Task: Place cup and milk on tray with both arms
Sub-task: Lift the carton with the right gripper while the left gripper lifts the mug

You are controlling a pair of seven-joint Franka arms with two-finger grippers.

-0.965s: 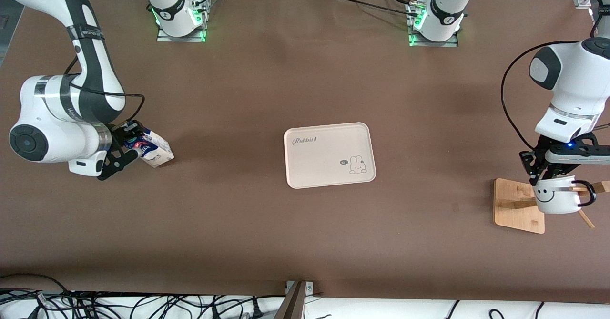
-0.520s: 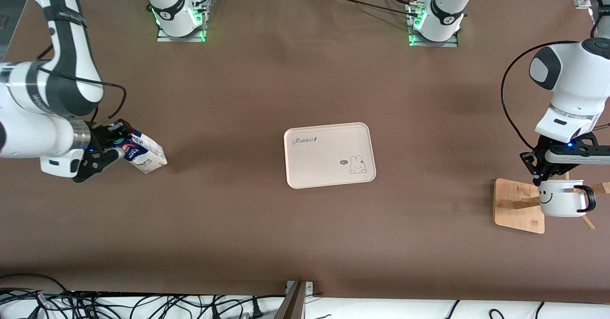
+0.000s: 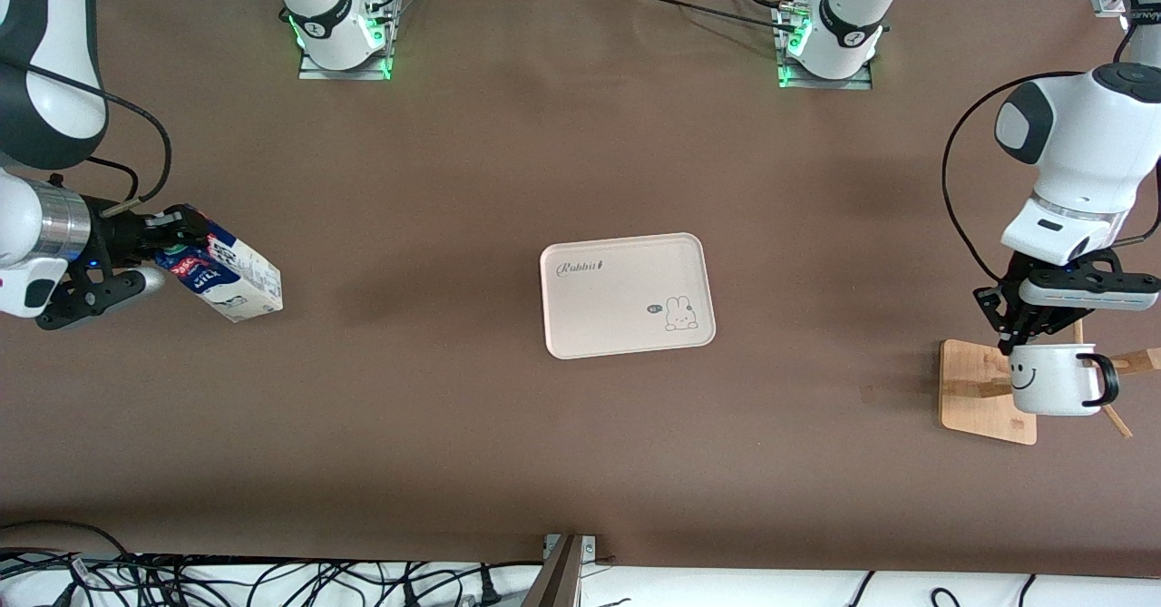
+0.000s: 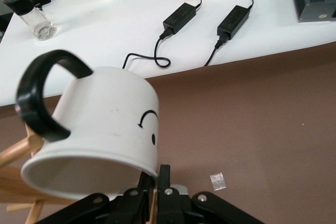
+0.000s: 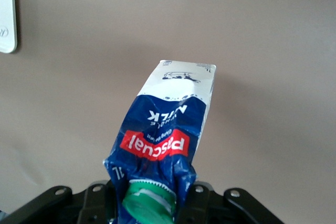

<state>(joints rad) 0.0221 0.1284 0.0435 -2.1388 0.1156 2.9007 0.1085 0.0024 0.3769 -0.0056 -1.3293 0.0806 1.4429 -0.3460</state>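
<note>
Front view: both pickups look done. The right end effector [image 3: 145, 267] grips the milk [image 3: 227, 279] over the counter's [image 3: 453, 181] right-arm end; the left end effector [image 3: 1020, 339] pinches the cup [image 3: 1052, 380] above a bamboo stand [image 3: 975, 389], apparently clear. Next, carry both inward to the central tray [image 3: 626, 294].

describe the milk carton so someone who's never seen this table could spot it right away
Start at the cream tray mid-table, then look toward the right arm's end. There the right hand is shut on the milk at its green-capped top, holding it tilted. It is the only dark blue and white carton with red print.
</note>
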